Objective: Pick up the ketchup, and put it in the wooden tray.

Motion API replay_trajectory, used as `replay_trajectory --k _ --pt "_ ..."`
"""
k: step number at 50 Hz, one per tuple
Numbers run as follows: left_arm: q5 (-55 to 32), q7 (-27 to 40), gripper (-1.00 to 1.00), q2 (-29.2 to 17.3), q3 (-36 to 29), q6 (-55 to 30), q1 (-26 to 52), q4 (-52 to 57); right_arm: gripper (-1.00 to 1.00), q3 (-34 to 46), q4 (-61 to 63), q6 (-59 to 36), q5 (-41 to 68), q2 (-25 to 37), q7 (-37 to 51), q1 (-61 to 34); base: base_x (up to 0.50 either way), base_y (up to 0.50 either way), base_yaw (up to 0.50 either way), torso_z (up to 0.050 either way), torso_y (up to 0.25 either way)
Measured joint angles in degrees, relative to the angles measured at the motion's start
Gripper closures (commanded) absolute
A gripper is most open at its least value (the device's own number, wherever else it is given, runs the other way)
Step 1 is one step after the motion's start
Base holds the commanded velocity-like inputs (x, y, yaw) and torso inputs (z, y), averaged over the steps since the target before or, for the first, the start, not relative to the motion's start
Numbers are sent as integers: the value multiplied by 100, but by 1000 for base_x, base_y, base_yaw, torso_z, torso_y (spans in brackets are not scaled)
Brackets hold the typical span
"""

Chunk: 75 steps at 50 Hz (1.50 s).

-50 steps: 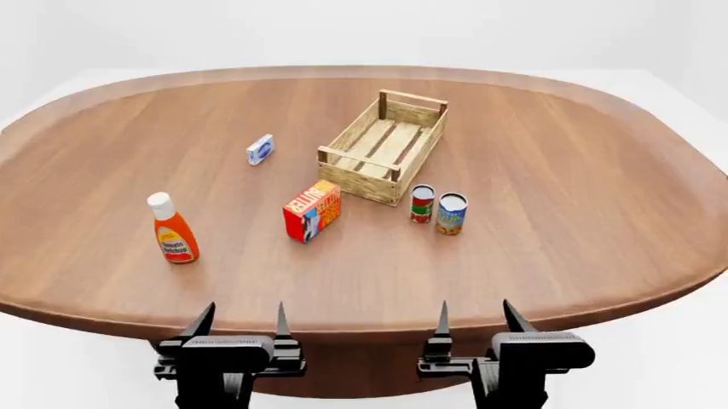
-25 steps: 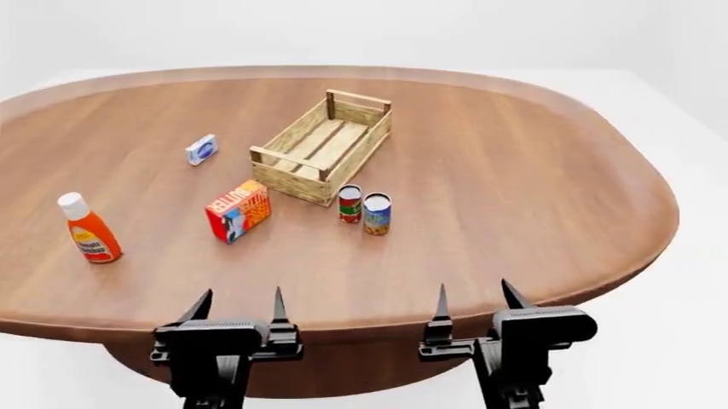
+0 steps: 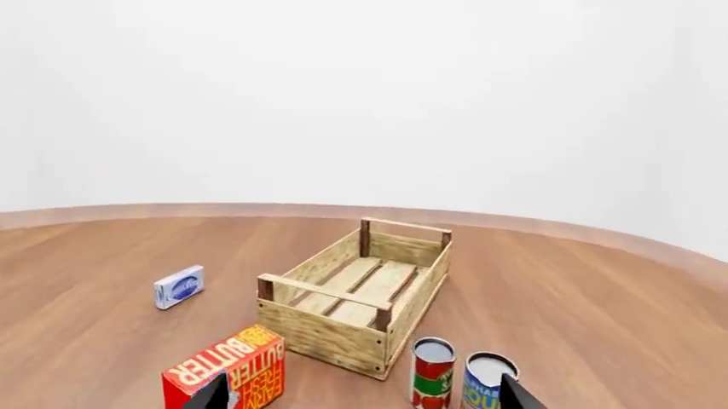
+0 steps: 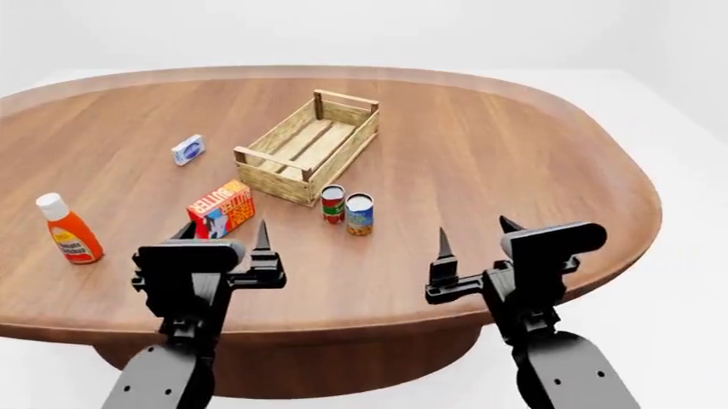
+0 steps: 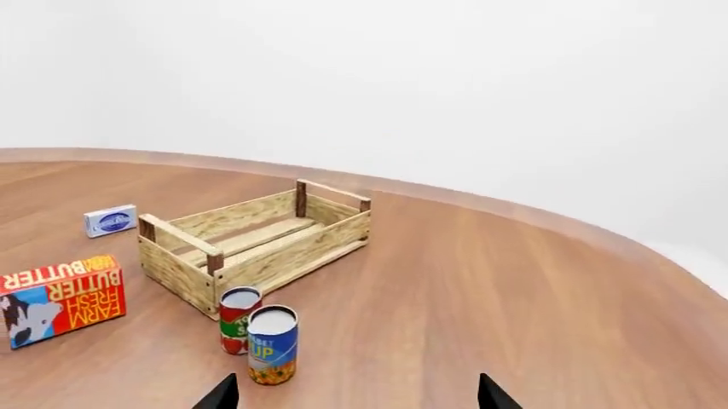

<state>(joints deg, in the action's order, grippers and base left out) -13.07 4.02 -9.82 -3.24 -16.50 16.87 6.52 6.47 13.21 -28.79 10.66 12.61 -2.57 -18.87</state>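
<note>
The ketchup [image 4: 68, 228], an orange-red squeeze bottle with a white cap, stands upright at the table's left edge in the head view; neither wrist view shows it. The wooden tray [image 4: 305, 146] sits empty at the table's middle, also in the left wrist view [image 3: 355, 296] and the right wrist view [image 5: 252, 240]. My left gripper [image 4: 224, 235] is open and empty above the table's front, right of the ketchup and just before the butter box. My right gripper [image 4: 475, 234] is open and empty at the front right.
A red-and-yellow butter box [image 4: 221, 207] lies between ketchup and tray. Two cans, red-labelled [image 4: 332, 204] and blue-labelled [image 4: 360, 213], stand just in front of the tray. A small blue-and-white box [image 4: 187, 149] lies left of the tray. The table [image 4: 500, 153] is an oval of brown wood.
The view has shifted so that the table's things lie further left. Both arms have risen from below the table's front edge to above it. Both grippers stay open.
</note>
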Motion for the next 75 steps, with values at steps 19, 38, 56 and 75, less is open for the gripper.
replay_trajectory --k 19,38,56,75 --pt "35 58 -100 -141 -156 -462 738 -347 -100 -51 22 -423 257 234 -251 -609 353 18 440 0 0" --pt "61 125 -100 -224 -260 -650 921 -421 -100 5 -68 -448 315 327 -314 -749 348 89 394 0 0" --pt "69 102 -100 -326 -383 -833 1151 -510 -100 172 -8 -610 284 413 -304 -824 82 48 0 0 0" --pt "68 74 -100 -398 -497 -922 1327 -551 -100 236 62 -694 313 462 -278 -838 463 94 0 0 1"
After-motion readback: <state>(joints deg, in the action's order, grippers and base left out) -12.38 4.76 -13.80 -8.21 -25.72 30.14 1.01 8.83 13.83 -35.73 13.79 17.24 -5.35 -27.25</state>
